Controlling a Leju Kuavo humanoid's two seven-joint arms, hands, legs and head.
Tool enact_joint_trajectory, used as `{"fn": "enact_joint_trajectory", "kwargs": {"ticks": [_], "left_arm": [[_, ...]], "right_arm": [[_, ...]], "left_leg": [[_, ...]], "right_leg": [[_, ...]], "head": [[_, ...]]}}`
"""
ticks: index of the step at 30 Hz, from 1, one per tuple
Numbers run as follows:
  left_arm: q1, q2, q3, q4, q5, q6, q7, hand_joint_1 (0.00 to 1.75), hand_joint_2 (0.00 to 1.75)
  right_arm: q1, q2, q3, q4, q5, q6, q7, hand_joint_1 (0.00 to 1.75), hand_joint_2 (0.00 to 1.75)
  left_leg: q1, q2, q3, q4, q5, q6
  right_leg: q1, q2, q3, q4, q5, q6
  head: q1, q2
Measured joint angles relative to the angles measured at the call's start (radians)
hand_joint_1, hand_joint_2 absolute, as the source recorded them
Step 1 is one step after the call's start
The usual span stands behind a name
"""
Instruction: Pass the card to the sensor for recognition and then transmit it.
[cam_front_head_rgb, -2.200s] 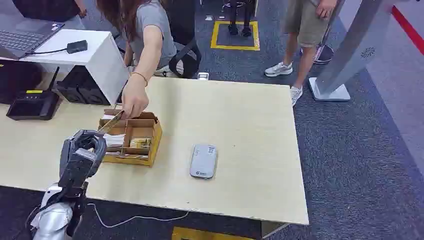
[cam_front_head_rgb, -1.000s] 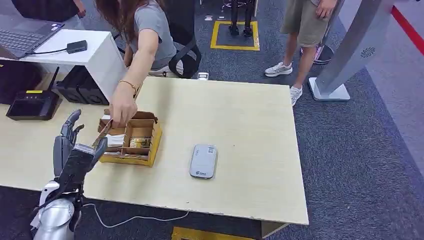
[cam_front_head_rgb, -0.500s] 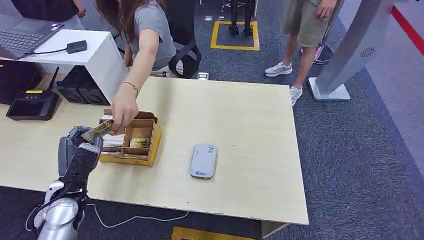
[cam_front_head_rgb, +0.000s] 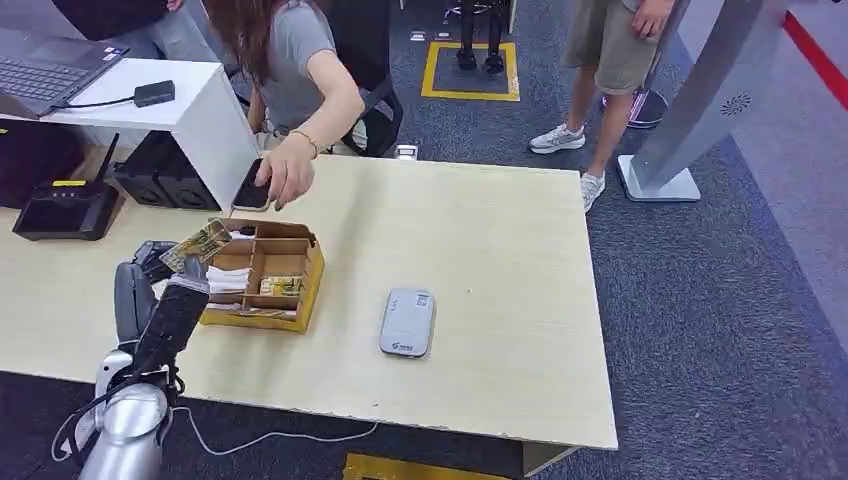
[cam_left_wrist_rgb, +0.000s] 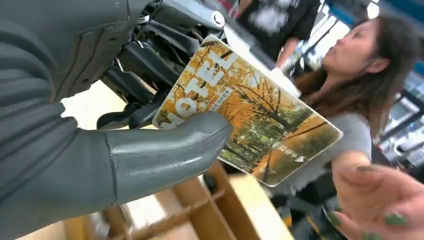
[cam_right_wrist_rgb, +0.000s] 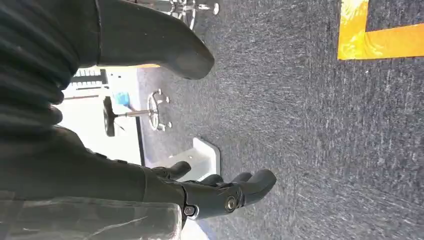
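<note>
Card (cam_left_wrist_rgb: 245, 110) pinched in left robot hand (cam_left_wrist_rgb: 125, 100)

The orange-and-yellow printed hotel card (cam_front_head_rgb: 198, 244) has passed from the person's hand (cam_front_head_rgb: 285, 175) to the robot's grey left hand (cam_front_head_rgb: 160, 285), which now pinches it between thumb (cam_left_wrist_rgb: 170, 150) and fingers. The person's hand has let go and drawn back, well clear of the robot's hand, beyond the brown cardboard compartment box (cam_front_head_rgb: 300, 285).
</note>
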Motion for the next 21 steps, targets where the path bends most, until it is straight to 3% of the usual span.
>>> {"fn": "enact_joint_trajectory", "kwargs": {"ticks": [5, 12, 21], "left_arm": [[-0.064, -0.007, -0.063, 0.045, -0.175, 0.066, 0.014, 1.75, 1.75], [-0.2, -0.042, -0.229, 0.234, -0.505, 0.141, 0.089, 1.75, 1.75], [-0.281, -0.079, -0.411, 0.392, -0.659, 0.148, 0.132, 1.75, 1.75]], "right_arm": [[-0.004, 0.0, 0.014, 0.0, 0.012, 0.013, -0.006, 0.0, 1.75], [-0.015, -0.001, 0.039, 0.0, 0.039, 0.033, -0.007, 0.0, 1.75], [-0.016, -0.001, 0.048, 0.0, 0.039, 0.037, -0.007, 0.0, 1.75]], "left_leg": [[0.0, 0.0, 0.0, 0.0, 0.0, 0.0], [0.0, -0.001, 0.0, 0.001, 0.0, 0.0], [0.0, 0.0, 0.0, 0.001, 0.0, 0.0]], "right_leg": [[0.0, 0.0, 0.0, 0.0, 0.0, 0.0], [0.0, 0.0, 0.0, 0.0, 0.001, 0.001], [0.0, 0.0, 0.0, 0.0, 0.001, 0.001]], "head": [[0.0, 0.0], [0.0, 0.0], [0.0, 0.0]]}}
